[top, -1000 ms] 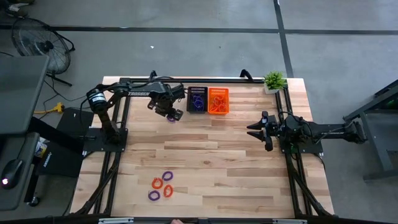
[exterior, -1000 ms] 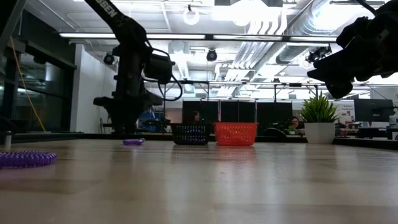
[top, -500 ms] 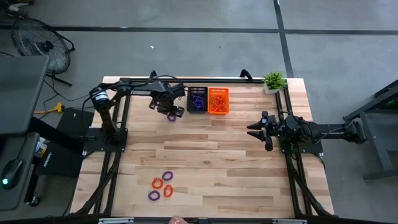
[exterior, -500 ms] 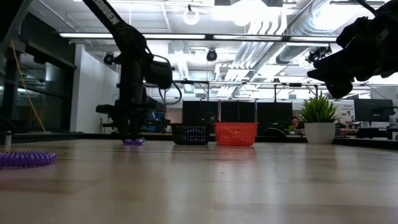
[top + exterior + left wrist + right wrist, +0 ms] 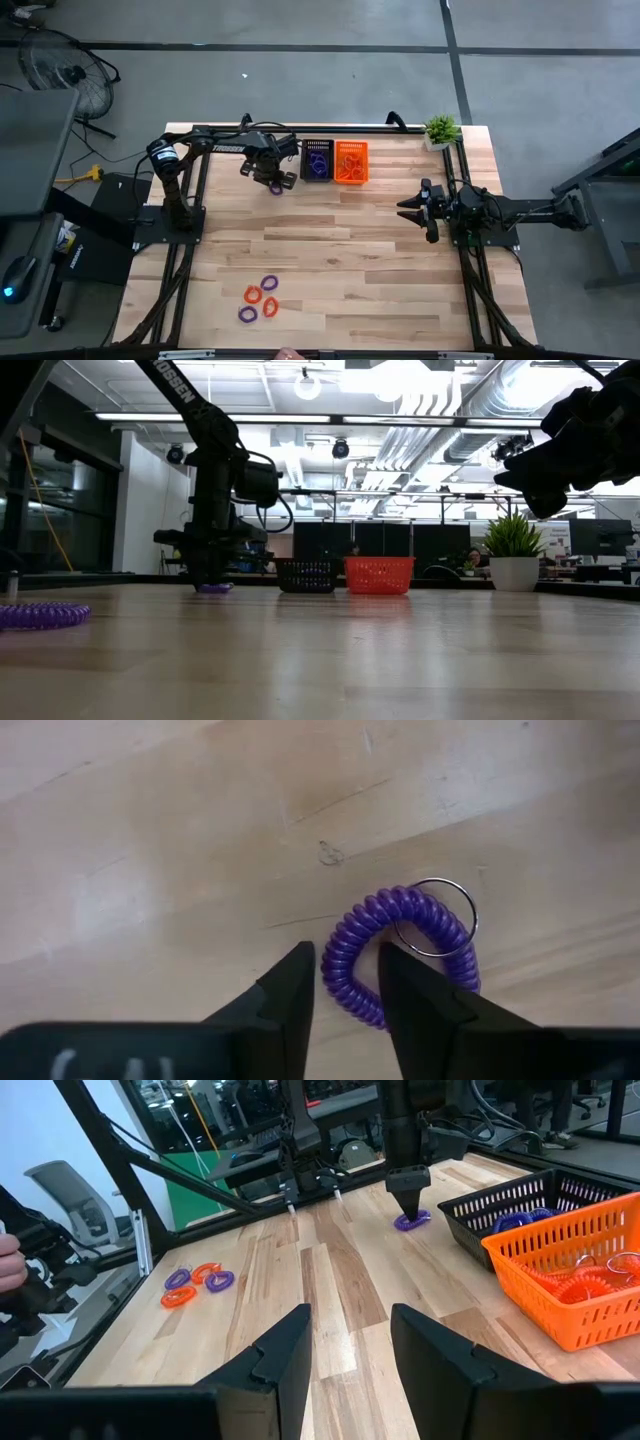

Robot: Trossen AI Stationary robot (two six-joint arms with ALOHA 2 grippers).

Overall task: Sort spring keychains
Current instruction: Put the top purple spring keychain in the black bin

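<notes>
Left gripper [image 5: 346, 982]: we find its two fingers [image 5: 290, 995] set astride one side of a purple keychain [image 5: 400, 952], the coil lying between them; a small gap shows on each side, so we cannot tell whether they pinch it yet.
Purple keychain, position: it lies flat on the table [image 5: 340, 230], a thin metal ring [image 5: 440, 918] resting across its coil; in the high view it sits just beside the black basket [image 5: 317, 160], on that basket's left.
Left arm, pose: we see it reaching across the far edge of the table and pointing straight down, fingertips at the wood, in the low view [image 5: 213, 575].
Right gripper [image 5: 348, 1342]: we note its fingers apart and holding nothing.
Right arm, pose: it waits raised at the table's right side [image 5: 415, 210], fingers pointing inward.
Black basket, contents: purple keychains.
Orange basket [image 5: 351, 162]: touching the black one on its right; it holds orange keychains.
Loose keychains [image 5: 259, 298]: a small cluster of orange and purple ones near the front left of the table, well apart from both baskets.
Potted plant [image 5: 440, 130]: far right corner.
</notes>
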